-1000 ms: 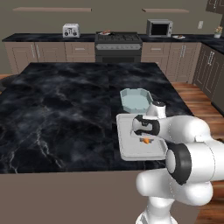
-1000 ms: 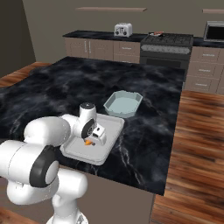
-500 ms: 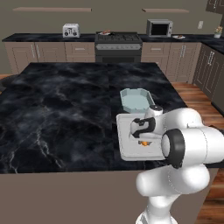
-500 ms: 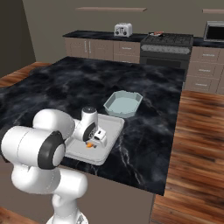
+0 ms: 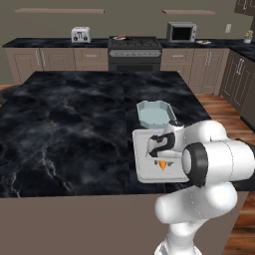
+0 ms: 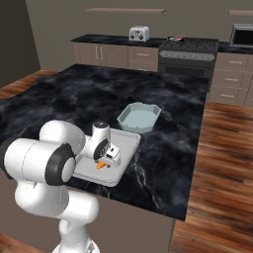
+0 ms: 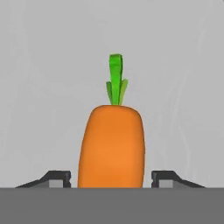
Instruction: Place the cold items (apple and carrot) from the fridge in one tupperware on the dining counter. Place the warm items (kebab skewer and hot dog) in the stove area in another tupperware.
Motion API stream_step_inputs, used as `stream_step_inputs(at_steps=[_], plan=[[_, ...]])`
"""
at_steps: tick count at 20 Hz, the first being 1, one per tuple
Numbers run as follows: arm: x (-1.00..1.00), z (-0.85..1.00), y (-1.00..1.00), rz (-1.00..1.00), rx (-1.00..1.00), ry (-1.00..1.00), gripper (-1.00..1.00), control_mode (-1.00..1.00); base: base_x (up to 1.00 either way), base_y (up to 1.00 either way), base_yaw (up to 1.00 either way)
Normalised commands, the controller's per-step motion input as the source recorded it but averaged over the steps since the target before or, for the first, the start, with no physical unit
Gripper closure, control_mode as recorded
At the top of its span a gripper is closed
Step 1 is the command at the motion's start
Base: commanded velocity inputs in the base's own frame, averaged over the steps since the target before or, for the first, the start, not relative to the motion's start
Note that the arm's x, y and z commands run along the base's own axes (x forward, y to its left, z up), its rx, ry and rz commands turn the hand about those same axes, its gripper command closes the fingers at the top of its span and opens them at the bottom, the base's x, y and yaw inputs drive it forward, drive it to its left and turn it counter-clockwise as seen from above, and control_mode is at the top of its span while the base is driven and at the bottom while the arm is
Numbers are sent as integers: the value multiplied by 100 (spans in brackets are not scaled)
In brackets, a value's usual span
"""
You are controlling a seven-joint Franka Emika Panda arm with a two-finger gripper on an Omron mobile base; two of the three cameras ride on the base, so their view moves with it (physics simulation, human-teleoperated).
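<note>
Carrot [image 7: 112, 146], orange with a short green top, lies between the two dark fingertips [image 7: 56, 178] of the gripper [image 7: 111, 180], and a narrow gap shows on each side of it, so the jaws stand apart from it rather than pressed against it. Pale grey floor of the white tupperware [image 5: 144, 172] lies behind the carrot in the hand view. From the left base view, the gripper [image 5: 162, 160] hangs low over this shallow rectangular container, with the carrot [image 5: 162, 164] showing as a small orange wedge just beneath it; the right base view gives the same arrangement, the carrot [image 6: 102, 165] resting inside the white tupperware [image 6: 126, 148]. A second, pale blue tupperware [image 5: 152, 113] sits just beyond the white one on the dark marble dining counter [image 5: 69, 119], the two nearly touching. Against the far wall stand a stove [image 5: 134, 52], a toaster [image 5: 80, 34] and a microwave [image 5: 181, 31].
</note>
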Motion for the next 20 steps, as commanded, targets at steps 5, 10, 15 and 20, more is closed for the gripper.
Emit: stream_step_inputs(at_steps=[5, 10, 15, 20], plan=[[-35, 24, 0, -1, 0, -6, -100, -100, 0, 0, 0], [-37, 55, 5, 0, 0, -16, -100, -100, 0, 0, 0], [-44, 56, 14, 0, -1, -13, -100, -100, 0, 0, 0], [-60, 50, 20, 0, -1, -2, -100, -100, 0, 0, 0]])
